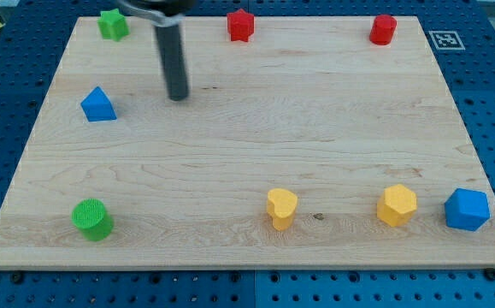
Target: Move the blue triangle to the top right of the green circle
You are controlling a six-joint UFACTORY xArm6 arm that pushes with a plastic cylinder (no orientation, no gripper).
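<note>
The blue triangle [98, 104] lies near the board's left edge, in the upper half. The green circle [91, 219] stands at the view's bottom left, well below the triangle. My tip [178, 97] rests on the board to the right of the blue triangle, apart from it, and far above and right of the green circle. The dark rod rises from the tip out of the view's top.
A green star [113, 24], a red star [240, 25] and a red cylinder [383, 29] line the top edge. A yellow heart [281, 208], a yellow hexagon [397, 205] and a blue cube [467, 210] sit along the bottom right of the wooden board [256, 137].
</note>
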